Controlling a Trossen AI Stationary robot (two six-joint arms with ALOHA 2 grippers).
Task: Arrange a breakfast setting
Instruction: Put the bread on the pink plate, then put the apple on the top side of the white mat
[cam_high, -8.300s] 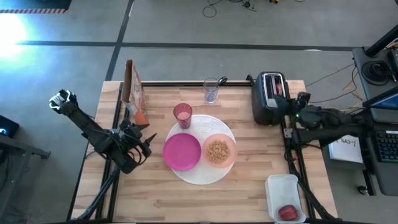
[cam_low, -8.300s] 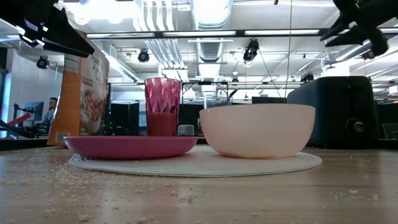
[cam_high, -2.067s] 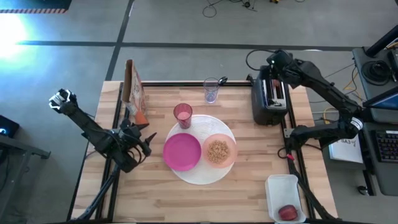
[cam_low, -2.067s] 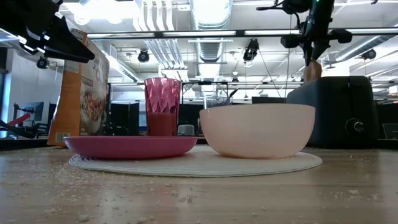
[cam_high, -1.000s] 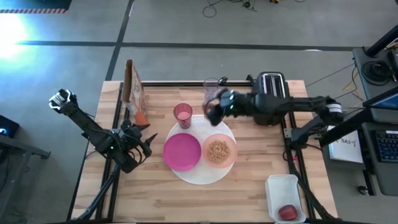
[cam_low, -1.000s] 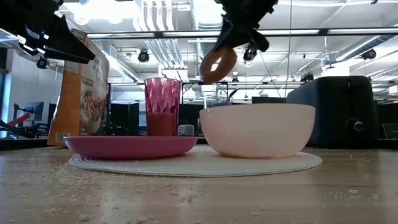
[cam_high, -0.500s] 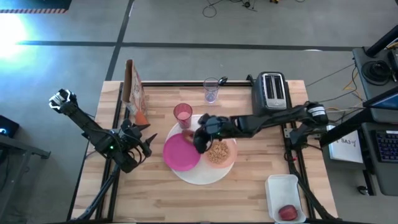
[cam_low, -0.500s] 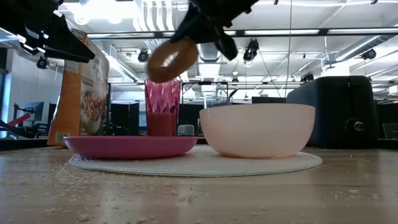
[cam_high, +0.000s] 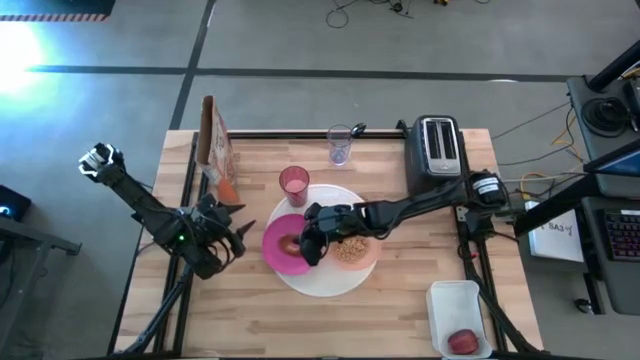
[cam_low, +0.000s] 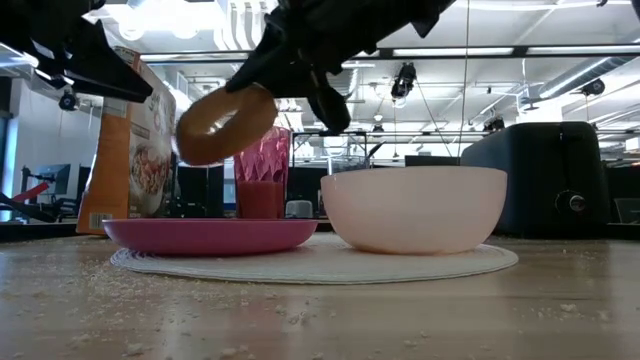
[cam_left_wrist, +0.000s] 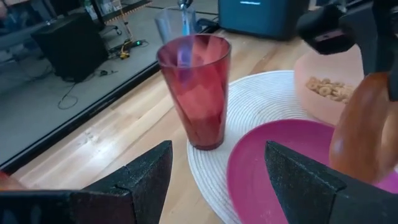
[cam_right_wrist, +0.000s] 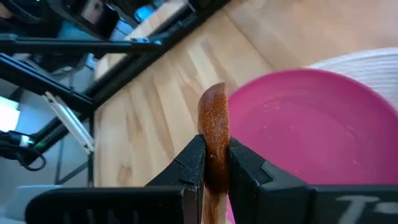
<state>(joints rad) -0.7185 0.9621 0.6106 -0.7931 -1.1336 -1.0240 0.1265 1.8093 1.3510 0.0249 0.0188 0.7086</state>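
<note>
low view, round bread (cam_low: 222, 122) above magenta bowl (cam_low: 210, 234)

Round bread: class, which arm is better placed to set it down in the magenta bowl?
Right. Its gripper holds the round bread above the magenta bowl; the left gripper waits beside the plate, jaws open.

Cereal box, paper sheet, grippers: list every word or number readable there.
Cereal box: printing too blurred to read.
Paper sheet beside the table: handwriting too small to read.
Right gripper, on its body: "T", the rest cut off.
Nothing else legible.
</note>
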